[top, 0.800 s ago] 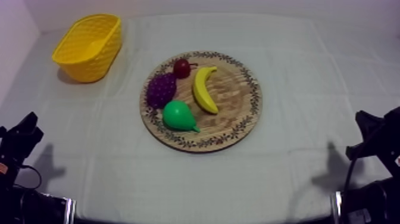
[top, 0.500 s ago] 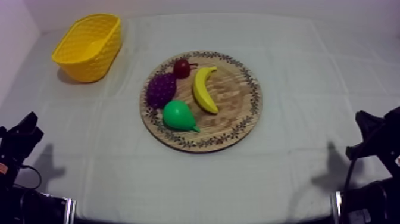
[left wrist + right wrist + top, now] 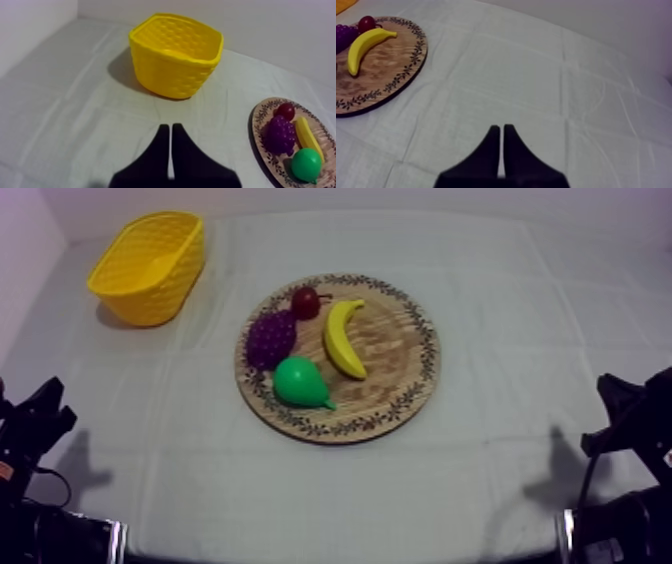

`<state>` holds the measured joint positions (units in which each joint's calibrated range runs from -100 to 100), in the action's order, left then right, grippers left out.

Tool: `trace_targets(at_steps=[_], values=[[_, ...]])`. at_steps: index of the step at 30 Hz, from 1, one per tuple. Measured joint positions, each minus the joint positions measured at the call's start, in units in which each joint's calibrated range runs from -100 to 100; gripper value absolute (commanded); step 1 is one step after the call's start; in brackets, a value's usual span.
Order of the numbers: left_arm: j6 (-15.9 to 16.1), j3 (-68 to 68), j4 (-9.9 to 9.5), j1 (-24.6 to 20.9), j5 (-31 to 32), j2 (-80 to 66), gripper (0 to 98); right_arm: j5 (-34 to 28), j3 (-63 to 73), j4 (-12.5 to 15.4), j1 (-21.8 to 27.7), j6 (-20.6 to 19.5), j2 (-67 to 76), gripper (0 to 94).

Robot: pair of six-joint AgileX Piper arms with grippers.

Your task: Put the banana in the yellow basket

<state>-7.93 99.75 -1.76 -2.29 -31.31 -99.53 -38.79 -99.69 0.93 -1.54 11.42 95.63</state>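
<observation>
Curved yellow banana (image 3: 343, 338) lying flat near the middle of the round wooden board (image 3: 398, 360) with patterned rim. Yellow basket (image 3: 163, 292) upright, mouth open, well apart at far left.

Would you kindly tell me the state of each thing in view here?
Yellow woven plastic basket: upright, empty.
Round wooden board with patterned rim: flat, bearing four fruits.
Yellow toy banana: lying on board, ungrasped.
Green toy pear: lying on board.
Purple toy grapes: on board.
Small red fruit: on board.
Left gripper: shut, empty.
Right gripper: shut, empty.
</observation>
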Motion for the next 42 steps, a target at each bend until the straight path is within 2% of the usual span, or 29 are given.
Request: trace_targets(at_steps=[8,16,24,26,33,42], values=[[2.2,-8.9,0.08,3.7,1.1,13.0,0.1,0.0,0.0,0.0,0.0,-0.1,0.0,0.3],[3.7,-29.7,-0.07,9.7,-4.2,34.6,0.1,0.0,0.0,0.0,0.0,0.0,0.0,0.3],[4.6,-53.8,3.86,10.6,-17.4,57.6,0.1,0.0,0.0,0.0,0.0,0.0,0.0,0.3],[4.2,-59.3,4.21,11.4,-20.0,63.8,0.1,0.0,0.0,0.0,0.0,0.0,0.0,0.3],[1.8,-78.8,2.79,16.6,-26.7,86.3,0.1,0.0,0.0,0.0,0.0,0.0,0.0,0.3],[-2.4,-97.6,3.31,22.6,-34.9,107.2,0.1,0.0,0.0,0.0,-0.1,0.0,0.1,0.3]])
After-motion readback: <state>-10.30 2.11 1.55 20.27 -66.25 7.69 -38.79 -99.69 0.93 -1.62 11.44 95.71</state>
